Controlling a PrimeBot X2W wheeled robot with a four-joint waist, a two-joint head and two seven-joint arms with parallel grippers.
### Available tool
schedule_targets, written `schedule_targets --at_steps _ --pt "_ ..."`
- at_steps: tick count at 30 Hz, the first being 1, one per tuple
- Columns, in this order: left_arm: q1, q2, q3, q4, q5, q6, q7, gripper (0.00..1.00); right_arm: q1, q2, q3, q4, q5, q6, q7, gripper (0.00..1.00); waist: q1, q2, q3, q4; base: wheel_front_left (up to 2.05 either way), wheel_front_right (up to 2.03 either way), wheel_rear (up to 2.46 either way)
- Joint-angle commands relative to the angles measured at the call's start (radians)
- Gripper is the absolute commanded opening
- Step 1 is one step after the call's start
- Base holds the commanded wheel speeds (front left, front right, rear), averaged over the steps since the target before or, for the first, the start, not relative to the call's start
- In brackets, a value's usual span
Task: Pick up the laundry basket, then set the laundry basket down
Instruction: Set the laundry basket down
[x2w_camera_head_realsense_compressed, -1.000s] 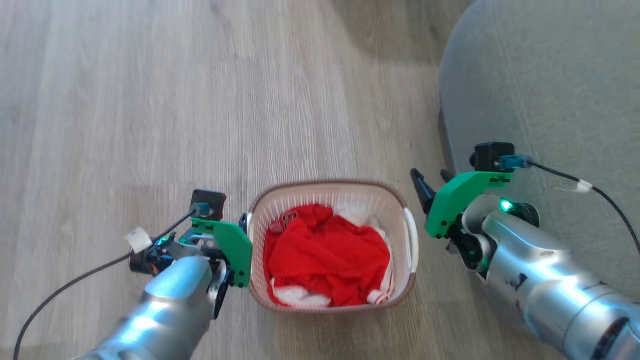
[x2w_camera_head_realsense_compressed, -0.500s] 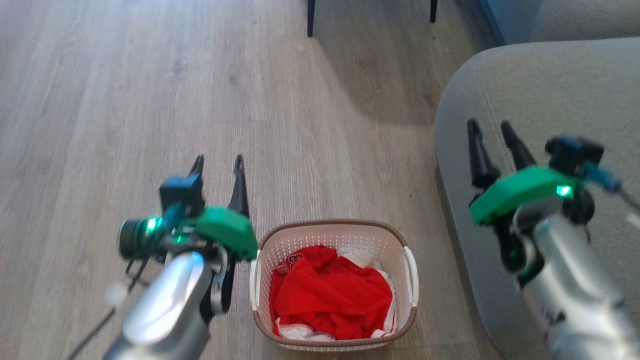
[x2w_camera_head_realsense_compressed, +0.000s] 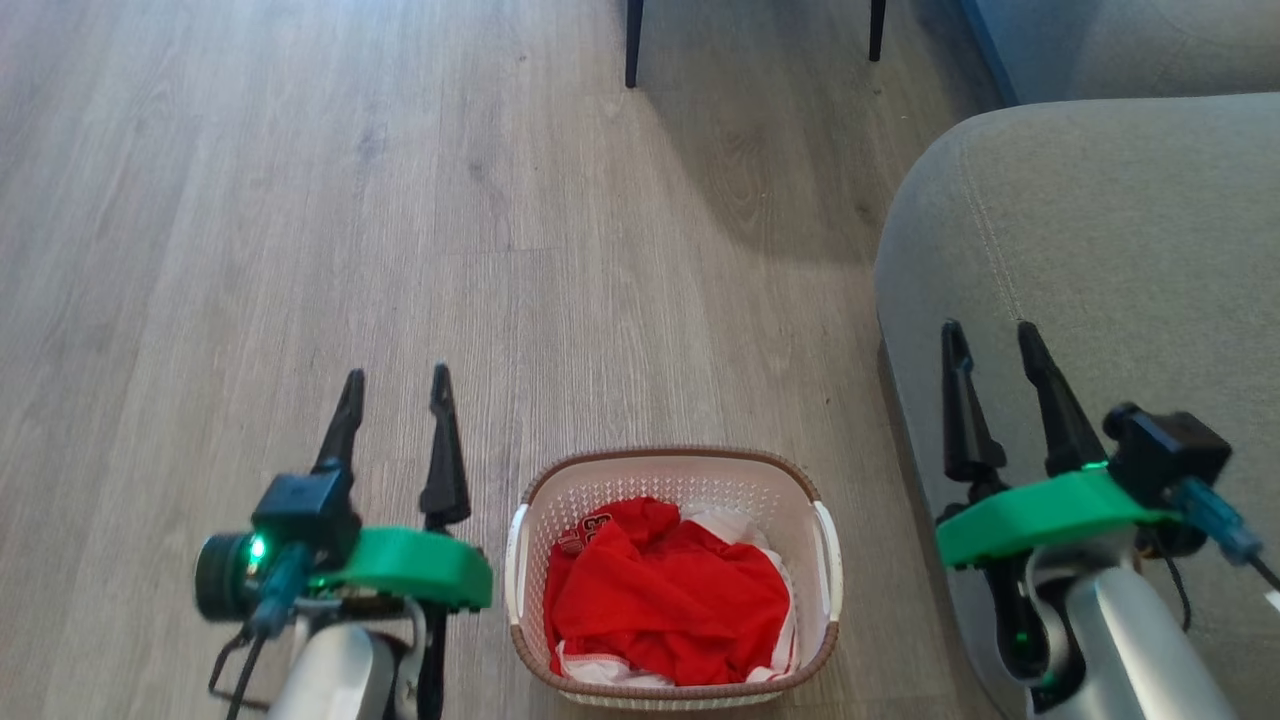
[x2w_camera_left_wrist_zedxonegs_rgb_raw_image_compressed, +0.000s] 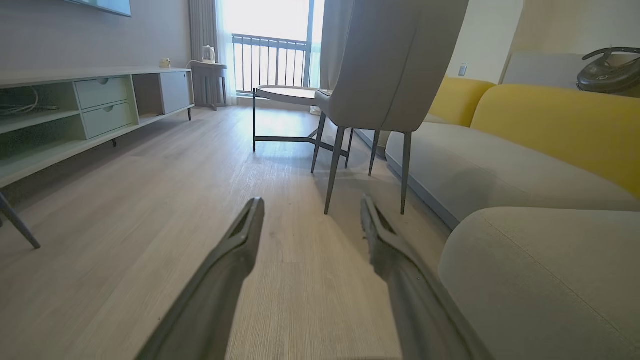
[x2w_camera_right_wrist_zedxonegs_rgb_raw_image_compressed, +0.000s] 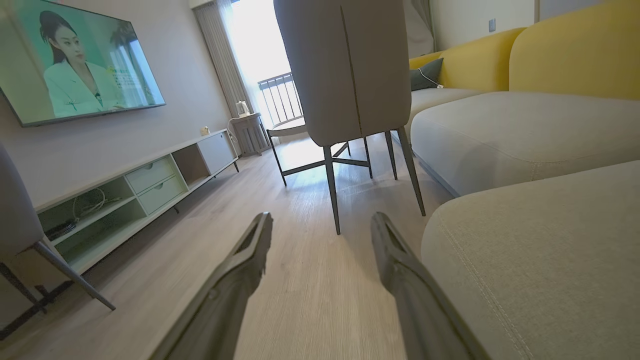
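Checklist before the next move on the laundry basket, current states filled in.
1. Left claw open, empty: ok.
2. Right claw open, empty: ok.
3. Laundry basket upright on the floor, between the arms: ok.
4. Red clothes inside the rim: ok.
5. Claws lined up on the side handles: not ok, both point forward past the basket.
6. Right arm's clearance from the grey sofa: cannot tell.

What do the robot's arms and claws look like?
The left gripper and right gripper each have two long, pointed black fingers on a bright green plate. A black camera with a blue-plugged cable sits at each wrist. Forearms are shiny silver, with green lights.
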Motion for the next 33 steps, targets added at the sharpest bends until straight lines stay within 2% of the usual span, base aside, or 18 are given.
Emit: schedule_targets --at_steps 1,5,7,11,17,22,33 --pt "-0.014 -0.009 0.058 -0.054 0.008 -0.01 -0.006 1.0 -0.006 0.013 0.001 -0.064 -0.012 0.007 -0.012 1.0 0.0001 0.0 -0.001 0.0 0.0 0.0 0.0" --pt "0.039 -0.015 0.061 -0.083 0.057 -0.049 -0.006 1.0 0.072 0.028 -0.029 -0.127 -0.046 0.007 -0.012 1.0 0.0001 0.0 -0.003 0.001 0.0 0.0 0.0" --pt "0.055 -0.016 0.055 -0.088 0.04 -0.064 -0.006 1.0 0.097 0.032 -0.044 -0.131 -0.049 0.007 -0.012 1.0 0.0001 0.0 -0.003 0.001 0.0 0.0 0.0" --pt "0.065 -0.016 0.056 -0.099 0.041 -0.06 -0.006 1.0 0.12 0.035 -0.03 -0.133 -0.084 0.007 -0.012 1.0 0.0001 0.0 0.0 0.001 0.0 0.0 0.0" --pt "0.069 -0.017 0.048 -0.097 0.042 -0.058 -0.006 1.0 0.123 0.036 -0.036 -0.133 -0.061 0.007 -0.012 1.0 0.0001 0.0 0.003 0.003 0.0 0.0 0.0" --pt "0.069 -0.017 0.044 -0.112 0.013 -0.086 -0.006 1.0 0.122 0.036 -0.041 -0.124 -0.061 0.007 -0.012 1.0 0.0001 0.0 0.002 0.002 0.0 0.0 0.0" --pt "0.07 -0.017 0.054 -0.118 0.007 -0.091 -0.006 1.0 0.119 0.036 -0.035 -0.115 -0.061 0.007 -0.012 1.0 0.0001 0.0 0.011 -0.009 0.0 0.0 0.0"
